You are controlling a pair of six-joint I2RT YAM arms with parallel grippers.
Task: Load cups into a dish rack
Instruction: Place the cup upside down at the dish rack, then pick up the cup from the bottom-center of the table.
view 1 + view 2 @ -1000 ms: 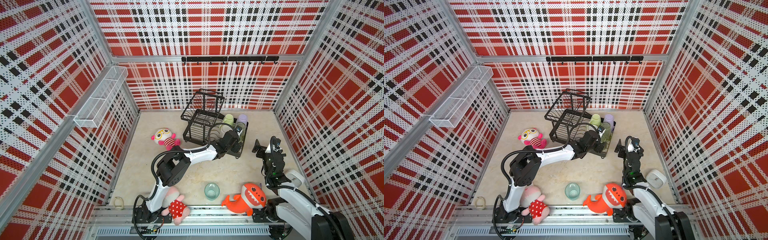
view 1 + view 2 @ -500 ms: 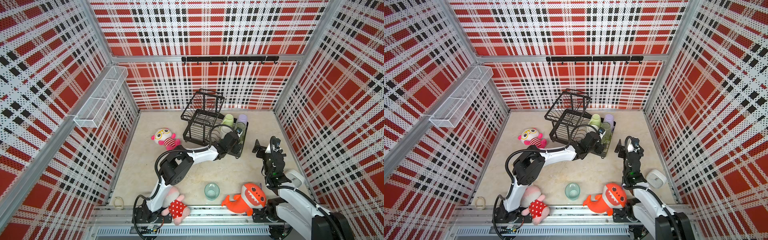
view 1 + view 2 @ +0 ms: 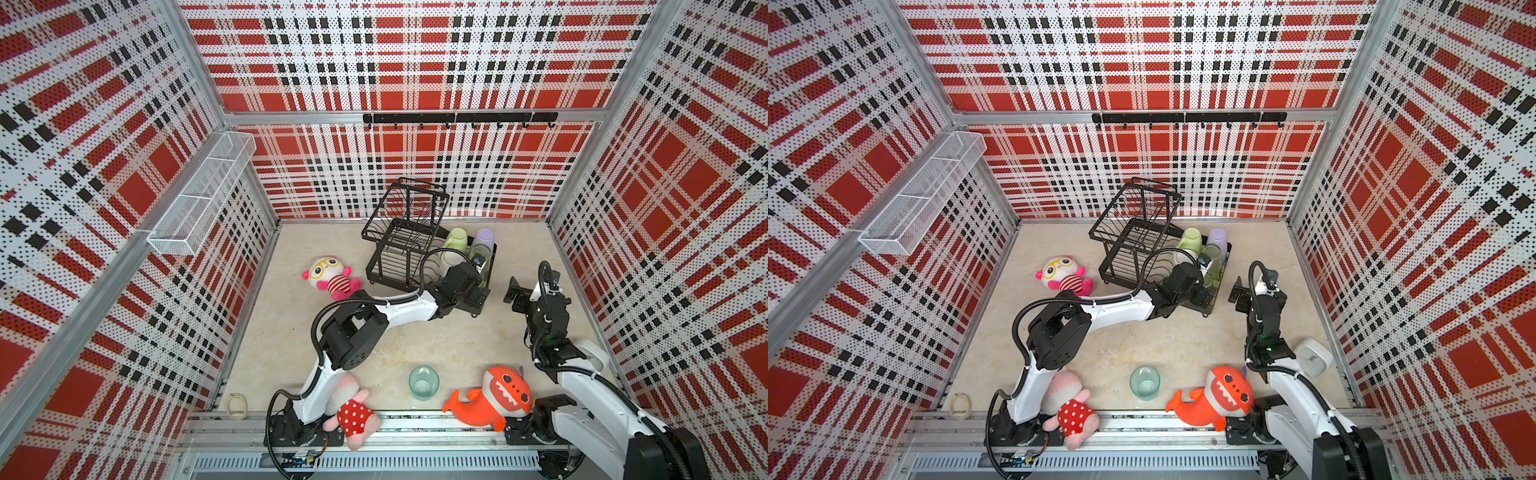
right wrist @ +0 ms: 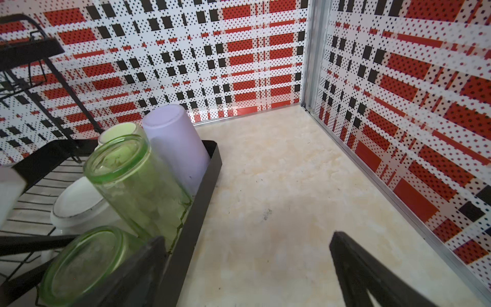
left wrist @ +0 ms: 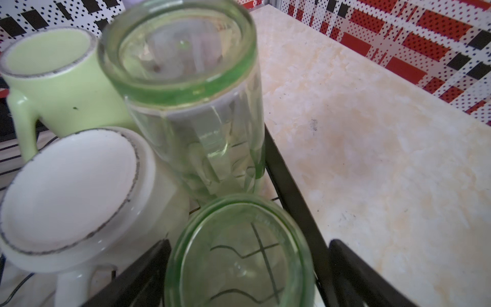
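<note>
Left gripper point(image 5: 249, 242) has spread wider — short green glass point(image 5: 239, 263) rests in rack point(image 5: 287, 172).

Readable text: none in any view.
Short green glass point(image 5: 239, 255): faint raised marks along the base ring, too blurred to read.
White clock-like object point(image 3: 1313, 356), by the right table edge: face marks too small to read.
Left wrist camera point(image 3: 1204, 261): small blue patch, nothing legible on it.
Numbers, brands, signs: none legible.
</note>
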